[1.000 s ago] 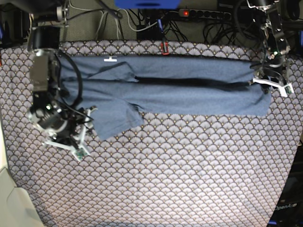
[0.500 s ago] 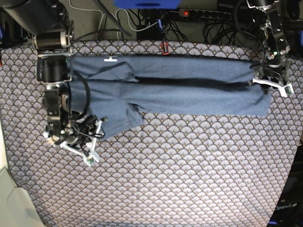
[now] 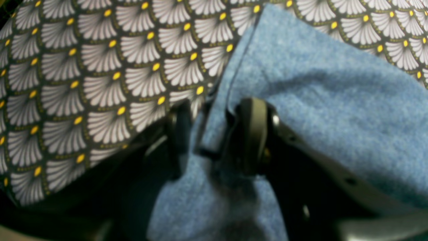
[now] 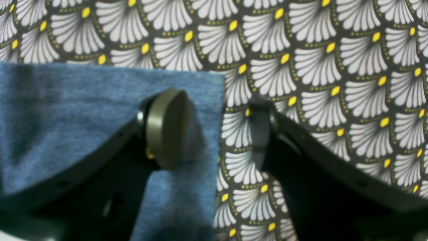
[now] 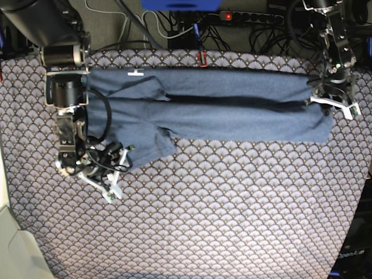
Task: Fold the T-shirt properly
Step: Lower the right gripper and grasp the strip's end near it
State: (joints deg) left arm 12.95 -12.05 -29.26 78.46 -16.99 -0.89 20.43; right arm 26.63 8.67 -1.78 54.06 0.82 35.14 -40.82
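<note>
In the base view, the right gripper [image 5: 113, 174] sits at the left of the frame, low over the corner of the T-shirt's [image 5: 221, 110] sleeve flap, and its own arm and cabling cover much of the garment's left end. The right wrist view fills in the detail: the jaws stand well apart, one rounded pad [image 4: 165, 129] over the blue cloth just inside its straight edge, the other over the fan-scale tablecloth [image 4: 317, 67] beside that edge, so the gripper [image 4: 214, 130] straddles the edge and clamps nothing; whether the pads actually touch the surface is hard to tell. The T-shirt lies as a long horizontal band across the upper part of the tablecloth [image 5: 232, 221], folded lengthwise with a dark seam line along its middle and a small white neck label [image 5: 136, 74] near the upper left. No lettering is visible on the side that shows. At the right end, the left gripper [image 5: 332, 103] rests at the band's edge, and the left wrist view, blurred at the bottom, shows the gripper [image 3: 214, 134] with its jaws part open, a bunched fold of the blue T-shirt [image 3: 334, 100] between them but not yet pinched.
</note>
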